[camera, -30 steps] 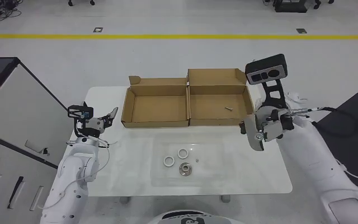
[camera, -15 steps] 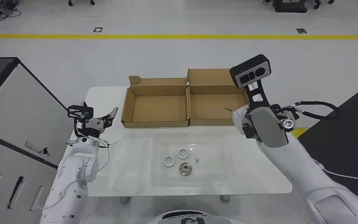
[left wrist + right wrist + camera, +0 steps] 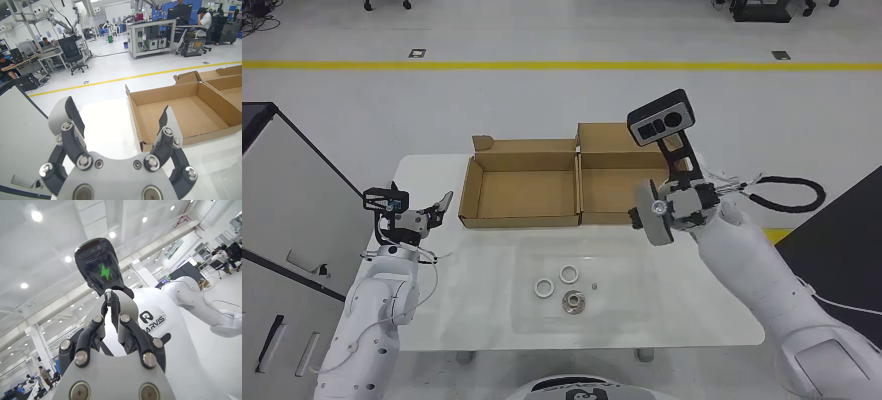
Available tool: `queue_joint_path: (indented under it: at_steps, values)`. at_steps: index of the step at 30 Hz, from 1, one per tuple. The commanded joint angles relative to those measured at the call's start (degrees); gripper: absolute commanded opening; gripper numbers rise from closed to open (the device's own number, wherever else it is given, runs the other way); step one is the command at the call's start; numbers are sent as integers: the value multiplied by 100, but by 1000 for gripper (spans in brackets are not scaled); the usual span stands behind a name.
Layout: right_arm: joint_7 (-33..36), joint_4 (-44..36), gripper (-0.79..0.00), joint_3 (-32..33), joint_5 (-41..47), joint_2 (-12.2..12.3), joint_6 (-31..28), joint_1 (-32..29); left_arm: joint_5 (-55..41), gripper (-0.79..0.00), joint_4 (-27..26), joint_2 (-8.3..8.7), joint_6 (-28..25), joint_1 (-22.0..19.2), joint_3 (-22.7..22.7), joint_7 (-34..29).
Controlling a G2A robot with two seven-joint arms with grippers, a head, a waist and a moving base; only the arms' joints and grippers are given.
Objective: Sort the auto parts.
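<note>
The right pincer (image 3: pixel 108 298) is hanging raised above the bench (image 3: pixel 692 300), pointing up and away from the bench top. Its jaws are pressing almost together on a small threaded metal part (image 3: pixel 108 294), which is sticking out just past the fingertips. In the top view this arm is crossing the front edge of the right cardboard box (image 3: pixel 627 160).

The left pincer (image 3: pixel 118 109) is hovering over the left end of the bench, near the closest corner of the left cardboard box (image 3: pixel 179 111). Its jaws are spread wide and gripping nothing.

The two boxes are sitting side by side along the far half of the bench, walls touching and flaps open. The left one is showing a bare floor.

The other parts are lying in a loose cluster on the near middle of the bench, well apart from both pincers. Two white rings (image 3: pixel 543 289) are lying close together, and a metal gear-like part (image 3: pixel 573 300) is sitting just in front of them. A tiny piece (image 3: pixel 594 287) is lying beside them – too small to identify.
</note>
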Motion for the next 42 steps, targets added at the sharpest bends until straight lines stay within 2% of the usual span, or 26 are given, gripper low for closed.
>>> queue_joint_path:
  at_steps: [1,5,14,18,21,32,35,42]
  values:
    - [-56,-15,-785,60,-81,-6,16,-47,0,0,0,0,0,0,0,0]
    - [-64,-98,-785,203,-41,-31,83,-178,0,0,0,0,0,0,0,0]
    - [92,-236,-785,344,1187,-172,290,-527,0,0,0,0,0,0,0,0]
    - [160,-237,-785,402,1429,-236,348,-590,0,0,0,0,0,0,0,0]
    - [157,-216,-785,472,1359,-272,340,-608,0,0,0,0,0,0,0,0]
    - [-130,-192,-785,879,-153,-268,450,-633,0,0,0,0,0,0,0,0]
    - [-132,-221,-785,916,-178,-287,487,-671,0,0,0,0,0,0,0,0]
    - [23,-227,-785,872,425,-385,564,-761,0,0,0,0,0,0,0,0]
